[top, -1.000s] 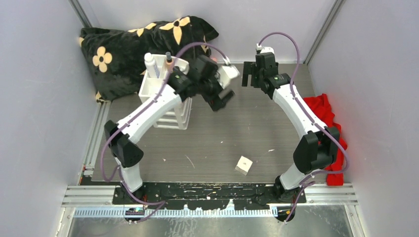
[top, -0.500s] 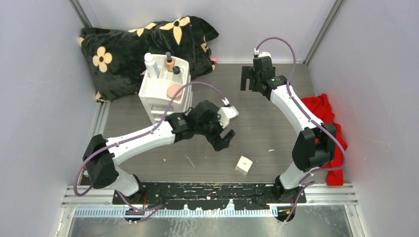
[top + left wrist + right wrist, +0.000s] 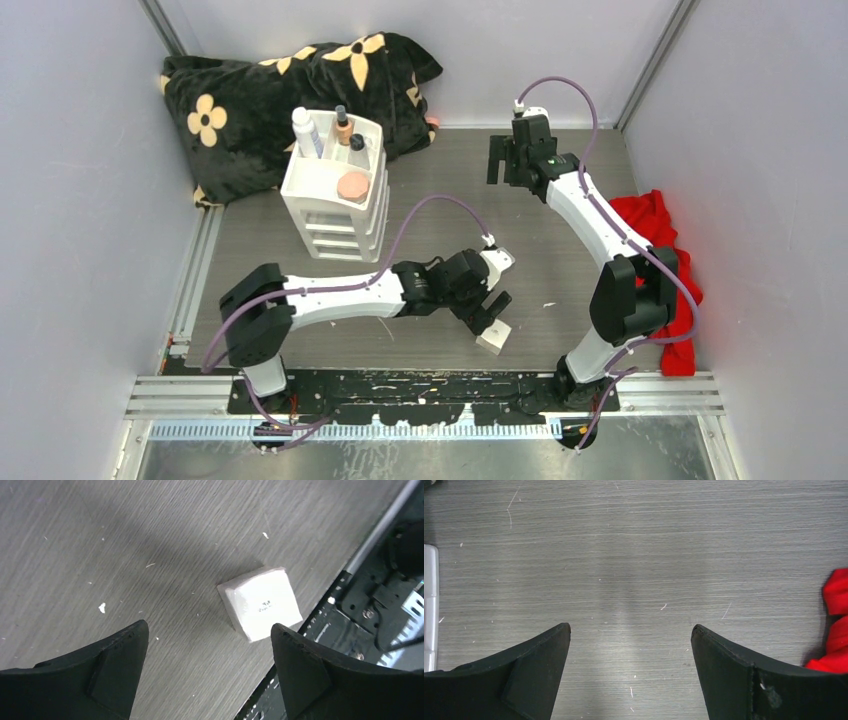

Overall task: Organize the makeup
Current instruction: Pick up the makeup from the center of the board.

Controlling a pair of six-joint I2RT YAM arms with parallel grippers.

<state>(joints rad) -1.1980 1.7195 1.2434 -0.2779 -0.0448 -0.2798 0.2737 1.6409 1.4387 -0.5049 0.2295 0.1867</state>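
A white cube (image 3: 494,338) lies on the grey table near the front rail; it also shows in the left wrist view (image 3: 261,602). My left gripper (image 3: 488,311) hovers open and empty just above and behind it, the cube ahead of its fingertips (image 3: 208,630). On top of the white drawer box (image 3: 335,205) stand a white bottle (image 3: 305,131), a tan dark-capped bottle (image 3: 343,125), a small clear jar (image 3: 358,146) and the pink-brown compact (image 3: 353,185). My right gripper (image 3: 506,158) is open and empty over bare table at the back (image 3: 630,630). The sticks are not in view.
A black flowered bag (image 3: 270,85) lies at the back left behind the drawer box. A red cloth (image 3: 655,225) lies at the right edge, also in the right wrist view (image 3: 836,625). The black front rail (image 3: 380,610) runs just beyond the cube.
My left arm swung from the drawer box down and forward to the white cube. The compact now shows on top of the box. The right arm barely moved.
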